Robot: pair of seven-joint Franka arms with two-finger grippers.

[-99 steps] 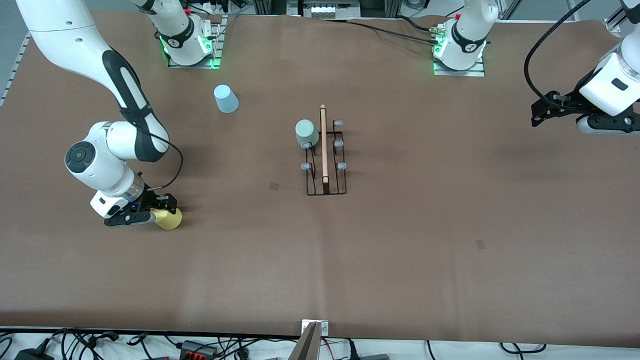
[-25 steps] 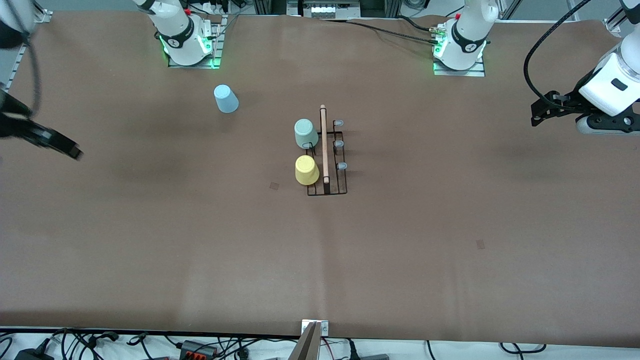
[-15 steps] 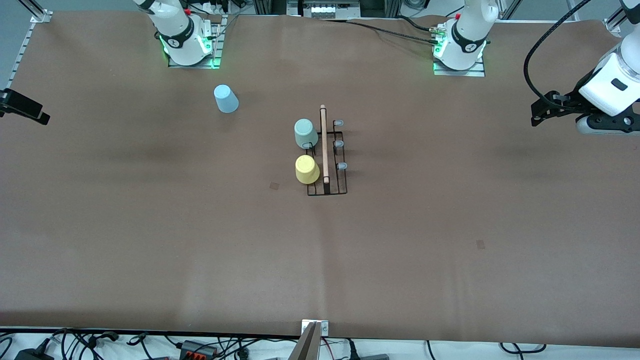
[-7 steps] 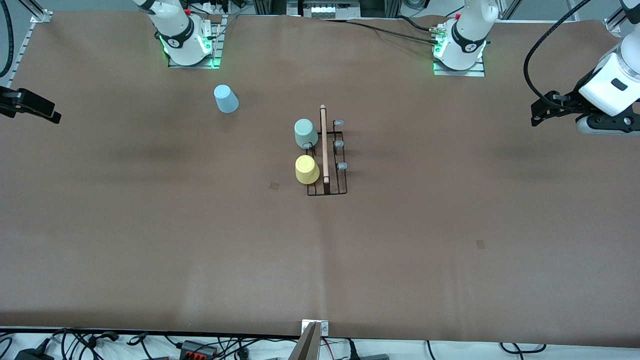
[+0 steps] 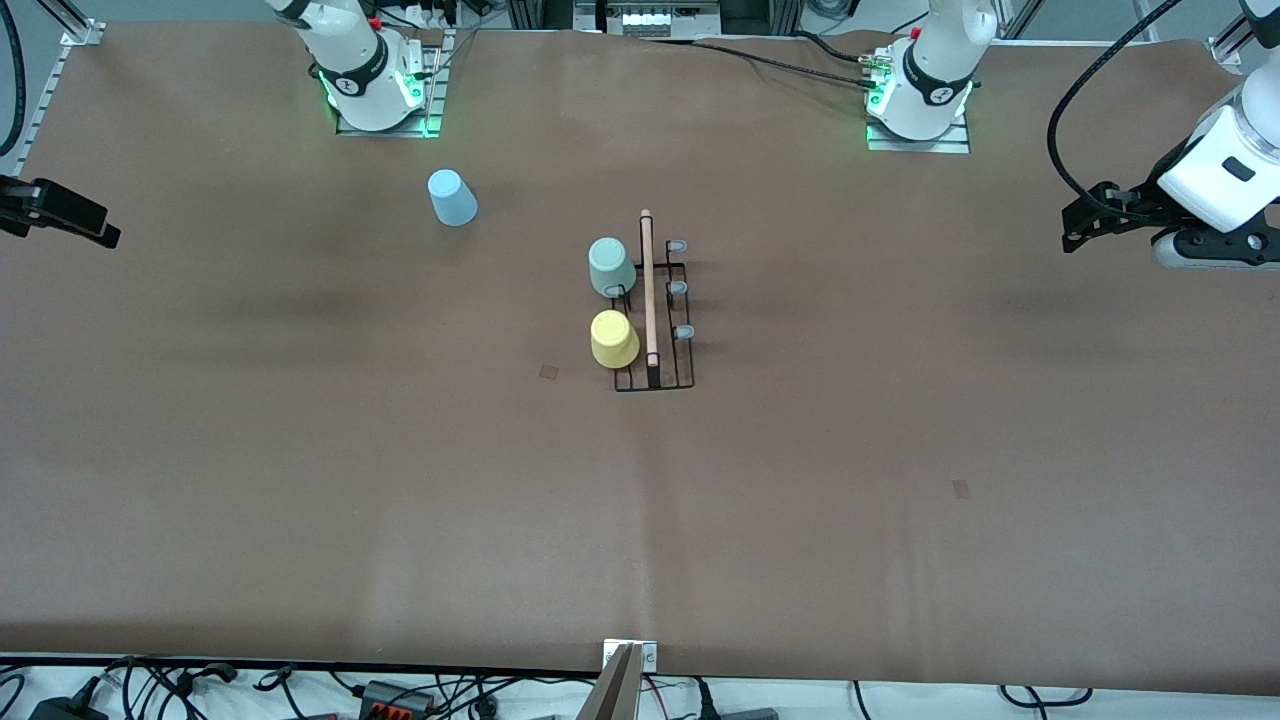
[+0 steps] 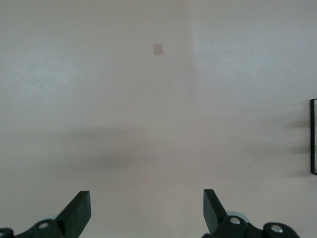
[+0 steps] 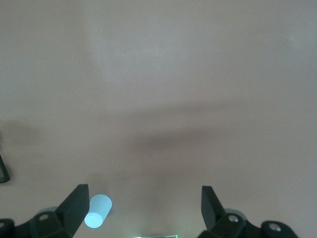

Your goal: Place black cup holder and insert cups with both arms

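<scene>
On the middle of the table stands the black cup holder (image 5: pixel 651 318), the pale green cup (image 5: pixel 611 267) and now the yellow cup (image 5: pixel 614 339) on its pegs. The light blue cup (image 5: pixel 452 197) remains near the right arm's base. Both grippers hang wide open and empty: right gripper (image 7: pixel 143 204) raised and back at its table end, left gripper (image 6: pixel 146 211) waiting.

Black wire holder (image 5: pixel 652 335) w/ wooden handle stands mid-table, green cup (image 5: pixel 611 266) & yellow cup (image 5: pixel 614 339) inverted on its pegs, blue cup (image 5: pixel 452 197) inverted near right arm's base.
</scene>
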